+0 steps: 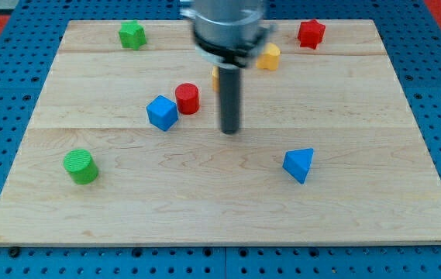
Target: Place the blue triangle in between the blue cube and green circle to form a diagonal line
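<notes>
Evidently my tip (229,130) stood right of the blue cube (162,112), apart from the blue triangle (299,164), positioned to approach it; an end effector existed.

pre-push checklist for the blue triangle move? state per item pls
1. My tip in view, touching no block: ok.
2. Blue triangle free, nothing beside it: ok.
3. Gap between blue cube and green circle open for the triangle: ok.
4. Tip on the triangle's far side for a push toward the view's left: not ok; it sits up-left of it.
5. Red cylinder beside the cube, off the slot: ok.
6. Orange block shape behind the rod: cannot tell.
</notes>
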